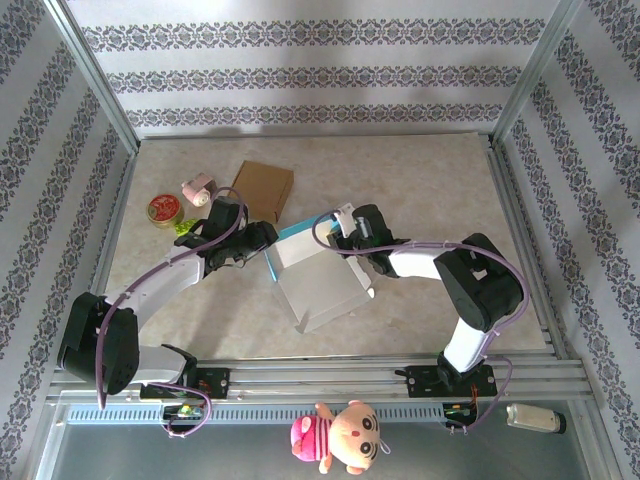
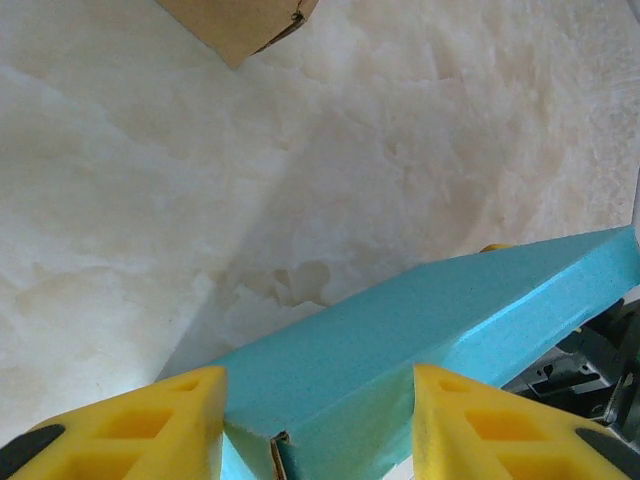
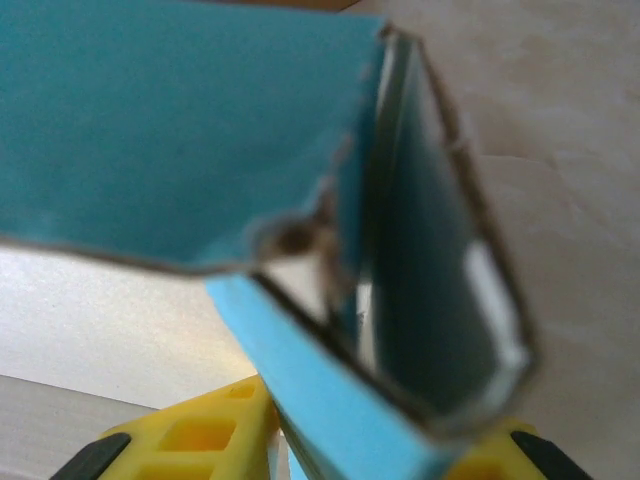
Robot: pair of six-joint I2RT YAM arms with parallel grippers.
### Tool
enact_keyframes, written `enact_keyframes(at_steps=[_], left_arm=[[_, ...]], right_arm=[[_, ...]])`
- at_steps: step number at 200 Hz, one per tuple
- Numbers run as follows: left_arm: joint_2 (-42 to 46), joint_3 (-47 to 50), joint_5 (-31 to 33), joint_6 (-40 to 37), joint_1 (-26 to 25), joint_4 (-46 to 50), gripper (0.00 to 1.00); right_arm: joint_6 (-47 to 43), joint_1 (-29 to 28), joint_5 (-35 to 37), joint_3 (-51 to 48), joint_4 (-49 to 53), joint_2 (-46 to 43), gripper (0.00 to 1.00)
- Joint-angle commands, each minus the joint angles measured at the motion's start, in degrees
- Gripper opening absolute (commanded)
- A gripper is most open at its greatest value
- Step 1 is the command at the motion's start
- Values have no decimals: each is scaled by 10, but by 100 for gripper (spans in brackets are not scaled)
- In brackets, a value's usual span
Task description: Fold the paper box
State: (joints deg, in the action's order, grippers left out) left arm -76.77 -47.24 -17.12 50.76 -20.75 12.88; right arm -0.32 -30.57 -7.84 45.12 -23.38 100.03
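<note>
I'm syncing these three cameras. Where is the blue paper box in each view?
Top external: blue paper box at mid-picture, its white inside showing.
Left wrist: lower centre, running to the right edge.
Right wrist: close up, from upper left down to bottom centre.
Shared landmark: brown cardboard box, just beyond it from above, and at the top edge of the left wrist view.

The paper box (image 1: 315, 275) lies mid-tabletop (image 1: 430, 180) — a cardboard box (image 1: 263, 190) behind it, a tin (image 1: 163, 210) and roll (image 1: 198, 188) leftward.

A lab test cell: aluminium frame (image 1: 98, 75), wallpapered panels (image 1: 300, 75).
</note>
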Motion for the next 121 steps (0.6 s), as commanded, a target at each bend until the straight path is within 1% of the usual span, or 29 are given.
enact_keyframes(at_steps=[1, 14, 28, 46, 61, 74, 104, 110, 121], left_arm=[[-6, 9, -2, -23, -13, 30, 47], [-9, 2, -2, -27, -14, 37, 47], [-9, 0, 0, -26, -15, 36, 46], [-11, -1, -1, -24, -17, 31, 47], [-14, -1, -1, -24, -19, 29, 47], [-16, -2, -3, -25, -21, 30, 47], [-14, -8, 0, -23, -26, 31, 47], [-13, -10, 0, -23, -28, 32, 47], [-12, -13, 0, -23, -30, 32, 47]], right_arm=[[-4, 16, -43, 14, -39, -6, 27], [-6, 22, -76, 16, -49, -3, 21], [-2, 25, -91, 20, -55, 1, 14], [4, 28, -114, 25, -54, 11, 10], [16, 26, -99, 28, -48, 18, 6], [35, 20, -45, 23, -48, 19, 0], [59, -5, 78, 14, -47, 23, 0], [63, -8, 85, 15, -47, 25, 7], [71, -8, 87, 20, -47, 28, 23]])
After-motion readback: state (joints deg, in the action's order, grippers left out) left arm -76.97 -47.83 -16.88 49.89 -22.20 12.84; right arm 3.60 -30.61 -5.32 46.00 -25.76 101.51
